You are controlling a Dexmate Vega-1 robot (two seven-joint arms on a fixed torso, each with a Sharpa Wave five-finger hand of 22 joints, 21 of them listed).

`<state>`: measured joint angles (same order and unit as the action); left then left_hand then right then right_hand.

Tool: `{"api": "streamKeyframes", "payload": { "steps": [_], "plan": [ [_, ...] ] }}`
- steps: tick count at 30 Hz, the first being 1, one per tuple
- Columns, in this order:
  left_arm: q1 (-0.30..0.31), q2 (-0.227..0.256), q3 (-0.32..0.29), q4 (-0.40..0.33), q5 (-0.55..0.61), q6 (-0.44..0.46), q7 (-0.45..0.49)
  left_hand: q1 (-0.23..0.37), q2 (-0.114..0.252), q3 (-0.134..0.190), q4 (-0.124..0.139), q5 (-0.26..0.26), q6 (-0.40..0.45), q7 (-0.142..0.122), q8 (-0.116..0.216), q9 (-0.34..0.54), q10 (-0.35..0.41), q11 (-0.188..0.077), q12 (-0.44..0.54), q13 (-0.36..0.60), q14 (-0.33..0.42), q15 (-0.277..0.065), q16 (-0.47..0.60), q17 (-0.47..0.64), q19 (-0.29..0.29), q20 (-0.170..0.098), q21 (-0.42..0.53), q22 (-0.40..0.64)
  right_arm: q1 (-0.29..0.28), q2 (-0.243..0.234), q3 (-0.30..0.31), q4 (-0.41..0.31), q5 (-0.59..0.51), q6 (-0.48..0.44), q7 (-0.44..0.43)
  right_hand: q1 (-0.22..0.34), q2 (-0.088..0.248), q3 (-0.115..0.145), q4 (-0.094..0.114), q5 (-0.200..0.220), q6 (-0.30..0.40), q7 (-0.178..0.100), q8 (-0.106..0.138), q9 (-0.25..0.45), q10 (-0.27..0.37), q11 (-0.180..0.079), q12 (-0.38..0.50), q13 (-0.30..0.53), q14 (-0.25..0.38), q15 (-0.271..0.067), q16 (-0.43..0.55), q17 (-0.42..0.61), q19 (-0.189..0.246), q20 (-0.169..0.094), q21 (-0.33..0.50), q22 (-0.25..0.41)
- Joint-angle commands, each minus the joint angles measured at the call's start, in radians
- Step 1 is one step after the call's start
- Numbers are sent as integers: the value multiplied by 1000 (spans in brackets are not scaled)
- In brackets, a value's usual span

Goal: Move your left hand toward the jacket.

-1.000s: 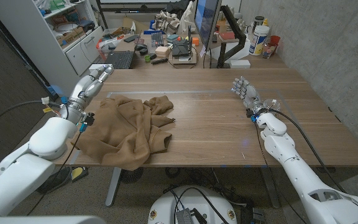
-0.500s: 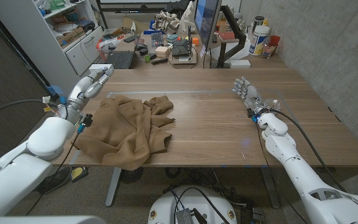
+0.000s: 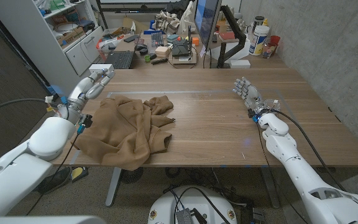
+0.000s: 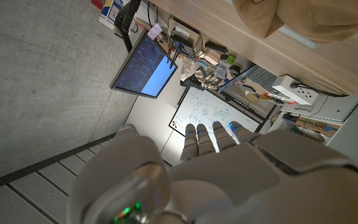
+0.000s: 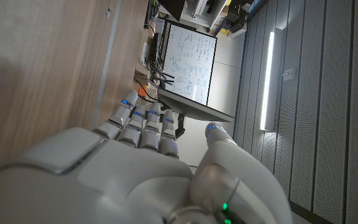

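Observation:
A brown jacket (image 3: pixel 128 128) lies crumpled on the left part of the wooden table (image 3: pixel 216 118), one end hanging over the front edge. A corner of the jacket (image 4: pixel 291 18) also shows in the left wrist view. My left hand (image 3: pixel 92 84) hovers just beyond the jacket's far left corner, fingers stretched out and apart, holding nothing; its back (image 4: pixel 229 162) is seen in its wrist view. My right hand (image 3: pixel 247 93) stands on the right side of the table, fingers extended and empty, and its back (image 5: pixel 135 168) is close to the wood in its wrist view.
A cluttered desk with a keyboard (image 3: pixel 117 59), a monitor (image 3: pixel 207 25) and bottles (image 3: pixel 261 37) runs behind the table. White shelving (image 3: pixel 55 31) stands at the far left. A power strip (image 4: pixel 297 93) sits past the table edge.
My left hand has edged slightly to the right and down, staying above the jacket's corner. The right hand and the jacket have not moved.

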<state>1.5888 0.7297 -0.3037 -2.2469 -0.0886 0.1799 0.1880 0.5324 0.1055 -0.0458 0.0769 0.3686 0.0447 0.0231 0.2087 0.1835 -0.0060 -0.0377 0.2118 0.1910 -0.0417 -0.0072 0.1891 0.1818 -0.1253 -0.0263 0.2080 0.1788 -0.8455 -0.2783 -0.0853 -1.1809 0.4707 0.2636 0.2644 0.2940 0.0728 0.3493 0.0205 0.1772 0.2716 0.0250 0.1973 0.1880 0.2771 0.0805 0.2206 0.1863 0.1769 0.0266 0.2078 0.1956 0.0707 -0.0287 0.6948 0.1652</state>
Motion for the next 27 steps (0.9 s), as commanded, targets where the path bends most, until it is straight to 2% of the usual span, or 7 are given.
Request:
{"api": "streamKeyframes", "payload": {
  "steps": [1,15,27],
  "plan": [
    [-12,15,9,-3,39,26,-20,15,0,0,-2,1,3,-1,2,6,2,-8,1,3,2,0,3,2,-2,1,-1,5,-9,-10,6,-15,-3,-8,-5,5,3,4,-3,4,9,4,-1,3,6,-3,-2,2,6,2,-3,-1,11,0,-5,5],
    [-59,78,45,23,80,34,-53,17,0,-2,-3,0,6,-3,2,6,6,-10,1,3,5,-2,4,2,0,2,-1,5,-14,-9,0,-24,-11,-16,-29,3,4,3,-5,4,9,4,-1,3,8,-3,-1,2,7,3,-3,-1,13,1,-12,6],
    [-54,115,43,1,113,65,-81,19,-1,-3,-3,0,5,-4,0,6,6,-12,0,3,6,-3,4,3,1,6,-1,5,10,5,-4,12,-16,2,-25,2,4,3,-6,4,9,3,-1,3,6,-4,-2,2,8,2,-3,-1,15,1,-17,6]
  ]
}}
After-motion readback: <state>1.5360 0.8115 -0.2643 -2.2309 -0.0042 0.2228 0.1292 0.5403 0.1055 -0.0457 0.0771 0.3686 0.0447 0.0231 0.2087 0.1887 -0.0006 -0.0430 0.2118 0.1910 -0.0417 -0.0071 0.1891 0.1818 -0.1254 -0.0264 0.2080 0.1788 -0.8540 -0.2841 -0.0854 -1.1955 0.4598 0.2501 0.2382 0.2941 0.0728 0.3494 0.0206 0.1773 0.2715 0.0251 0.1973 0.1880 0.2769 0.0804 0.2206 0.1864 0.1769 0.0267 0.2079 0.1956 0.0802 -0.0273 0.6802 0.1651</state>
